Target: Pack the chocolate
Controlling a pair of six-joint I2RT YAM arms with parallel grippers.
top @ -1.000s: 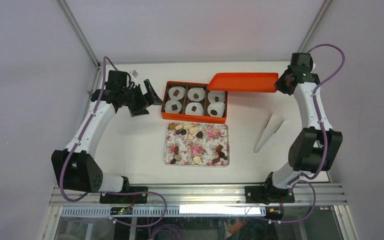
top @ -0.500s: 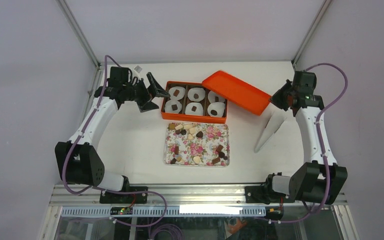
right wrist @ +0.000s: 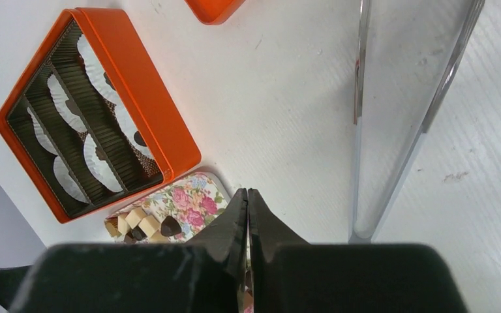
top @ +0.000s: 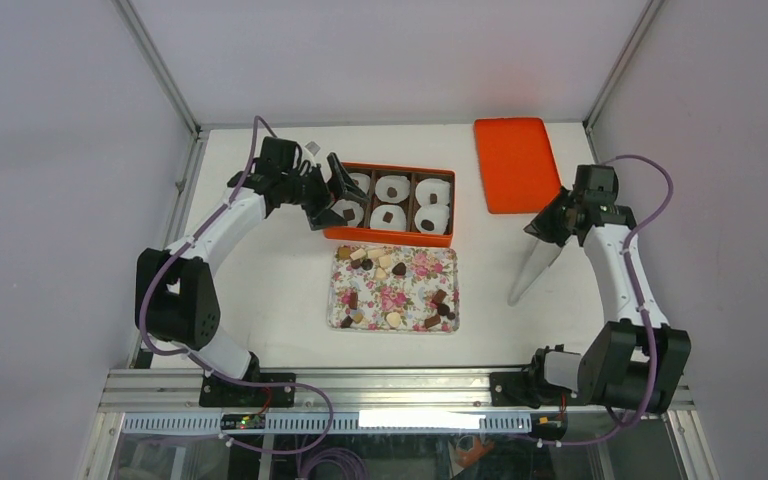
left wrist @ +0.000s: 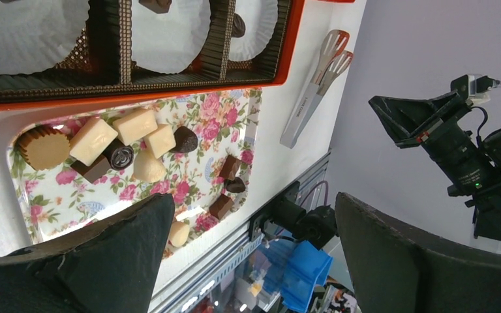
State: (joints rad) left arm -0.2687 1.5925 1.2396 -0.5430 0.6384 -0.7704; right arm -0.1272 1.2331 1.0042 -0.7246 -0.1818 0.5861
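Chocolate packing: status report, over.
Left hand open over box. Right hand shut, empty, beside tongs. Chocolate mostly on floral tray; lid off, nothing blocking.

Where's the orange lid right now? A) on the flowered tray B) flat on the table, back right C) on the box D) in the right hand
B: the lid lies flat on the table beyond the right hand, which is shut on nothing; the box stands open.

You have the box (top: 388, 238) mid-back on the surface (top: 270, 290), paper cups (top: 393, 188) in its compartments, several holding chocolate (top: 387, 215). Just before it lies the tray (top: 420, 262), carrying more pieces. The lid (top: 515, 165) rests behind and to the right, and the tongs (top: 530, 275) lie right of the tray.
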